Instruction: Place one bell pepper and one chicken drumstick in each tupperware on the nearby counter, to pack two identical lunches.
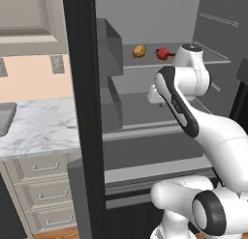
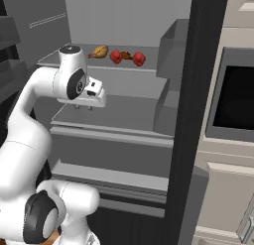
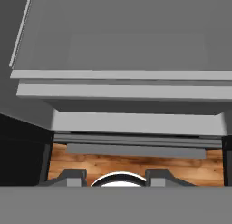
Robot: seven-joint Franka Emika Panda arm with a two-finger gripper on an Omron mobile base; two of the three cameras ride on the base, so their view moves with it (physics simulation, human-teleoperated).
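On the upper shelf of the open fridge lie a golden-orange chicken drumstick [image 2: 100, 51], a red bell pepper [image 2: 115, 56], a dark brown drumstick [image 2: 126, 55] and a second red pepper [image 2: 139, 59]. The left base view shows the golden drumstick [image 1: 139, 51] and one pepper [image 1: 163, 53]. My gripper [image 2: 83, 106] hangs below that shelf, pointing down in front of the middle shelf. In the hand view its fingertips [image 3: 72, 175] stand apart, open with nothing between them. The white marble counter [image 1: 43, 126] is on the left. A grey shape [image 1: 5, 118] is cut off at its edge; I cannot tell if it is a tupperware.
The dark edge of the fridge door [image 1: 82, 112] stands between fridge and counter, with grey door bins [image 1: 109, 44] beside it. Beige drawers [image 1: 43, 168] sit under the counter. A dark oven front [image 2: 233, 90] is at the right. Wood floor [image 3: 136, 164] lies below the hand.
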